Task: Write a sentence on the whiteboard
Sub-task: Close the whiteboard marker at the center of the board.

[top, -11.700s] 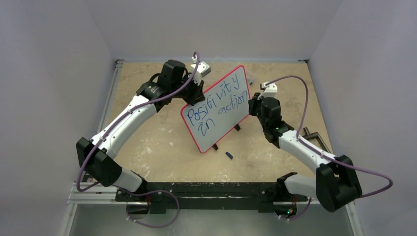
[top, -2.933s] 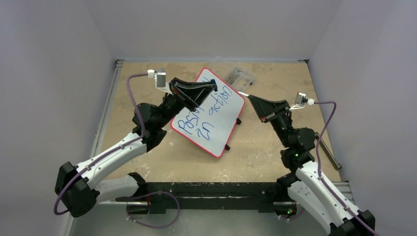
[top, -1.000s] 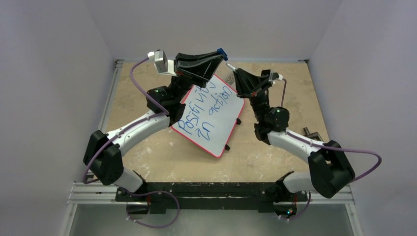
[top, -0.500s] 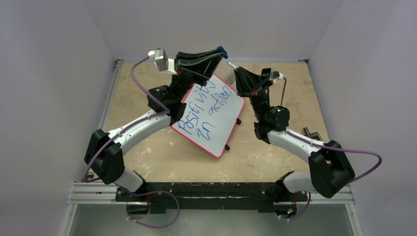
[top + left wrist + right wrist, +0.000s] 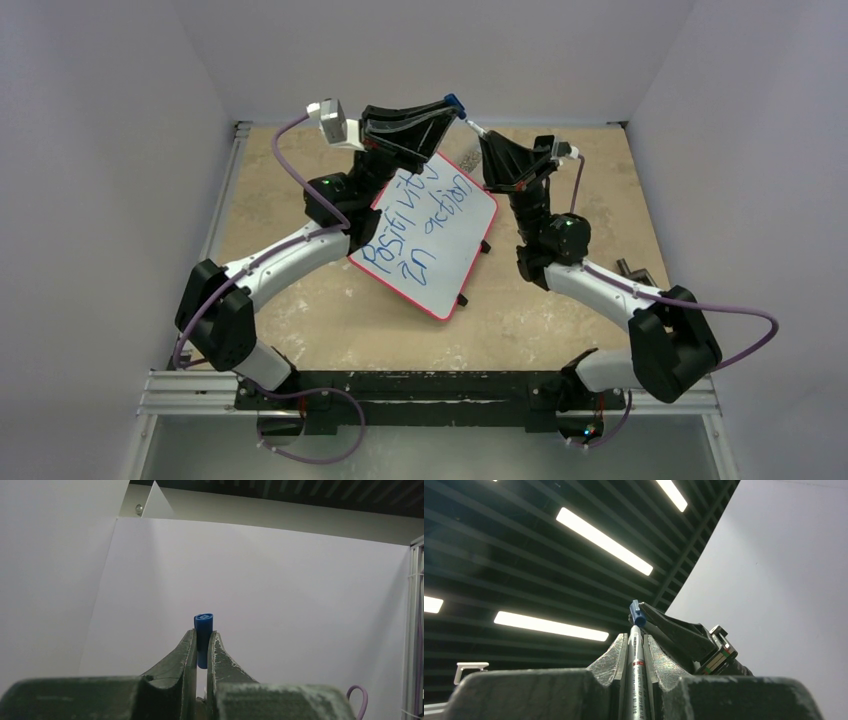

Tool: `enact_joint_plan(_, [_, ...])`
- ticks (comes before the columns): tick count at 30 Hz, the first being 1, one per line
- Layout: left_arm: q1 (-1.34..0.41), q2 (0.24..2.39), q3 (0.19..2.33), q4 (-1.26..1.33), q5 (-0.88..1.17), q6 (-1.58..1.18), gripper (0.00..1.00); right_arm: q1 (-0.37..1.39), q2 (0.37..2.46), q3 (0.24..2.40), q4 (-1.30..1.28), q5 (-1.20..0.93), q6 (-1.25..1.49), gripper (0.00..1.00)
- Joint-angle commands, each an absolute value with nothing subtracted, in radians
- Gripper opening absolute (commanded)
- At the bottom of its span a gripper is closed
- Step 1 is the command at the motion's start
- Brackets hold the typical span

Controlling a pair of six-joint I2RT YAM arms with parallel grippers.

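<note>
The whiteboard (image 5: 428, 235) lies flat on the table, red-framed, with blue handwriting across it. Both arms are raised above its far end. My left gripper (image 5: 452, 103) is shut on a small blue marker cap (image 5: 203, 630), which sticks up between its fingertips. My right gripper (image 5: 478, 136) is shut on a silver marker (image 5: 635, 675) with small print and a red band. The marker's tip meets the blue cap (image 5: 636, 615) held by the left gripper (image 5: 644, 615); whether it is inside I cannot tell.
A tan stone-patterned table (image 5: 330, 310) sits between pale walls. Two black clip feet (image 5: 463, 299) stick out from the board's right edge. A dark metal piece (image 5: 628, 270) lies at the table's right edge, behind the right arm.
Over the last second the two gripper tips have closed the small gap between them, bringing marker tip and cap together. The whiteboard has stayed put.
</note>
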State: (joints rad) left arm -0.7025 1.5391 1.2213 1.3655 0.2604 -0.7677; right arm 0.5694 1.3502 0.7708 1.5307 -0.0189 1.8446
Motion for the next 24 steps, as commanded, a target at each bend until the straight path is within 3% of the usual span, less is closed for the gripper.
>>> enact_joint_plan(1, [-0.7,1.553,1.264,1.427,0.254,-0.791,0.0,0.575,1.348,0.821,1.723,-0.011,1.856,0.0])
enact_joint_plan(24, [-0.7,1.519,1.261,1.427,0.266,-0.776,0.0,0.575,1.35,0.802,1.716,-0.002,1.844,0.0])
